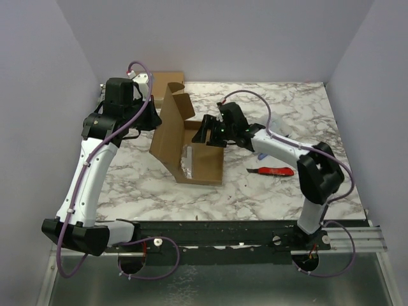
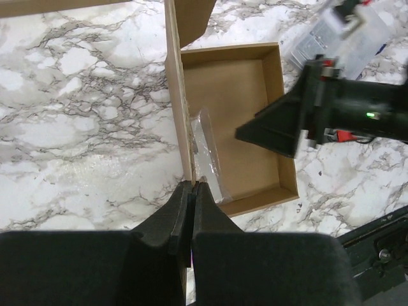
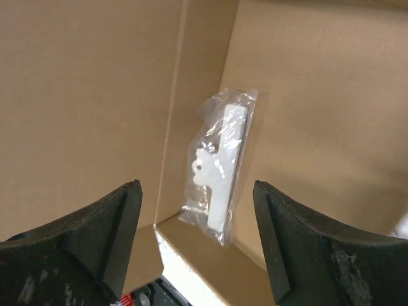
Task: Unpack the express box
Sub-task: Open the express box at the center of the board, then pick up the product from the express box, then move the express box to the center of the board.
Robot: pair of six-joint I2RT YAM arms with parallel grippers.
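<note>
1. Cardboard express box (image 1: 209, 167) sits open on a marble tabletop (image 1: 280, 108), its lid flap (image 1: 167, 127) standing upright along one side.
2. Left fingers (image 2: 180, 220) are pressed fully together, pinching the thin edge of that upright lid flap. The cardboard runs straight out from between the fingertips.
3. Seen from the left wrist, the open tray of the box lies just beyond the left fingertips and to their right, with its brown floor exposed.
4. A clear plastic packet (image 3: 220, 166) holding a flat white part lies inside the box. It leans against the wall on the lid side, close ahead of the left fingertips.
5. Right fingers (image 3: 108, 236) are spread wide apart and grip nothing. They hover over the open box, pointing down into it.
6. In the right wrist view, the plastic packet shows in the gap between the two right fingers, beyond their tips. It touches neither finger.
7. Whether the right fingertips touch the box cannot be told from these views.
8. A red-handled knife (image 1: 273, 171) lies on the tabletop behind the right fingers, beside the right arm and outside the box.
9. A clear plastic container rests on the tabletop past the far side of the right fingers. Its contents are too blurred to make out.
</note>
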